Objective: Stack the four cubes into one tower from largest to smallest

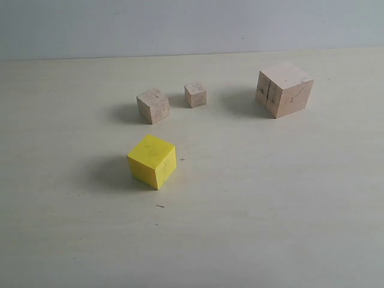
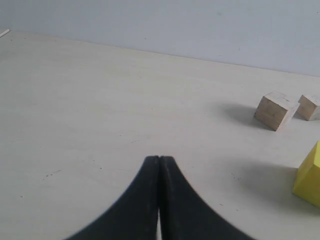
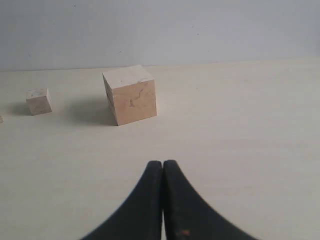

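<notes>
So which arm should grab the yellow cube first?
Probably left. The bright yellow cube sits on the left arm's side and shows in its wrist view; the right wrist view misses it, facing the large pale wooden cube.

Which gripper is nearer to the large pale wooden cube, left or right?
Right. The right gripper faces the large pale cube, ahead of it. The left gripper does not have that cube in its view, so it seems farther.

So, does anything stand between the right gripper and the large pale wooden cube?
Nothing visible does. Only bare table lies between the shut right gripper and the large pale pinkish wooden cube; the tiniest beige wooden cube stands off that line.
</notes>
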